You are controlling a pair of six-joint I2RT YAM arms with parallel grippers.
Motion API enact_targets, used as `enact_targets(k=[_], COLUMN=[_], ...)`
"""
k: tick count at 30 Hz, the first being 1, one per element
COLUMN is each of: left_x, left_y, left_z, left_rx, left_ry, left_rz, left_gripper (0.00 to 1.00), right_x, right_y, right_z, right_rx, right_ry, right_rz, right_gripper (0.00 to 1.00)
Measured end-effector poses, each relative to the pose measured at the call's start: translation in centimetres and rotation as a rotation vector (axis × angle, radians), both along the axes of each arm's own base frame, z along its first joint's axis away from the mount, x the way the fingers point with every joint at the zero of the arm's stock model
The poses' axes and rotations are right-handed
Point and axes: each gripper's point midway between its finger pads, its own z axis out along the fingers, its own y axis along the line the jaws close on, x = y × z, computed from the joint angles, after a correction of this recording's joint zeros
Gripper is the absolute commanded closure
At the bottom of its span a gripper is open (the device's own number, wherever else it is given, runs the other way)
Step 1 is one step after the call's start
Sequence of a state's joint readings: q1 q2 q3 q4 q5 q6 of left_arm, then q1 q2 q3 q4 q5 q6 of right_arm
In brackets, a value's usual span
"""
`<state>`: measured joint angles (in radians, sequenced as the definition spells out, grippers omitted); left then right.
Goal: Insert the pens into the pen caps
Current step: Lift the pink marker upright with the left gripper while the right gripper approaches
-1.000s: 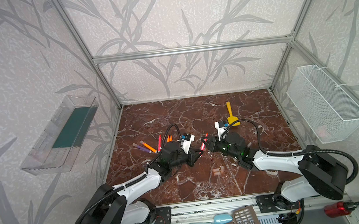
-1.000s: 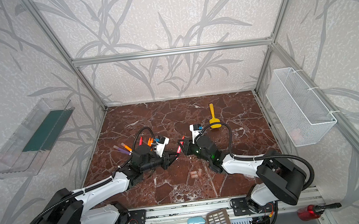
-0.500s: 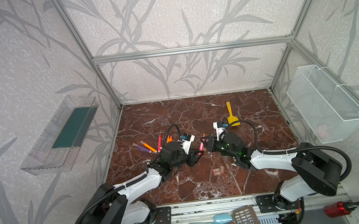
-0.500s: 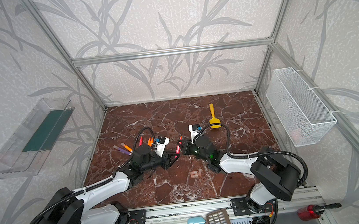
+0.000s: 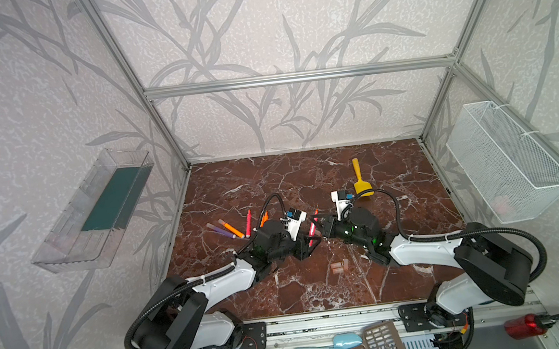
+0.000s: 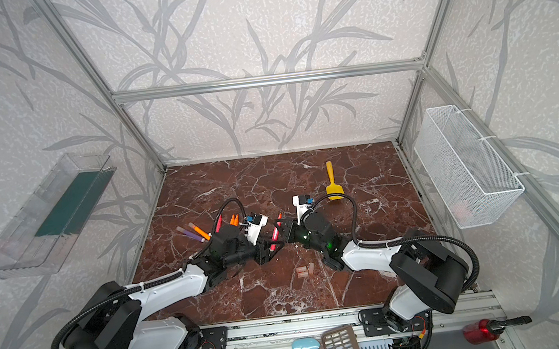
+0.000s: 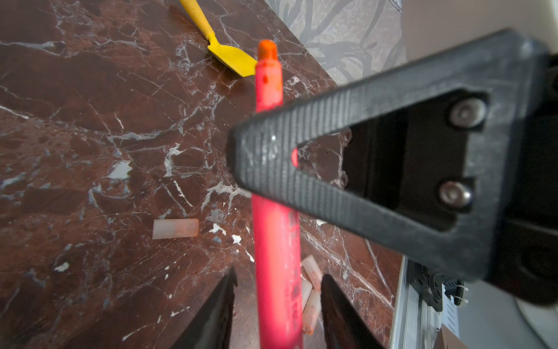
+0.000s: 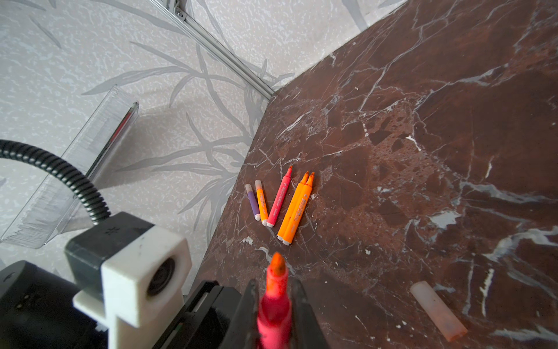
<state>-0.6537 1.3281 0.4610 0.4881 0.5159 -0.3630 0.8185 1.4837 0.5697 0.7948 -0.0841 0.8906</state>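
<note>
Looks like a handoff step: the right gripper (image 8: pixel 274 285) is clamped on the pink-red pen (image 7: pixel 268 90) up off the worktop (image 7: pixel 90 121), the left gripper (image 7: pixel 277 275) sits slack around it without touching, so next I'd guess fetch a loose cap (image 7: pixel 175 228) and line up the tip.
</note>
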Motion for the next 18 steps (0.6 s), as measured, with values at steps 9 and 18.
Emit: enact_targets(k=[9, 18], left_x=[0.3, 1.0], left_y=[-0.3, 0.1], left_z=[0.5, 1.0], left_rx=[-0.015, -0.008], left_ry=[-0.013, -0.034], left_rz=[0.001, 0.045], left_gripper=[0.75, 0.68], right_x=[-0.1, -0.4], right_y=[0.2, 0.3], right_z=[0.2, 0.2], right_rx=[0.007, 0.009], right_ry=[-0.003, -0.004], right_rz=[0.004, 0.010], right_gripper=[1.00, 1.00])
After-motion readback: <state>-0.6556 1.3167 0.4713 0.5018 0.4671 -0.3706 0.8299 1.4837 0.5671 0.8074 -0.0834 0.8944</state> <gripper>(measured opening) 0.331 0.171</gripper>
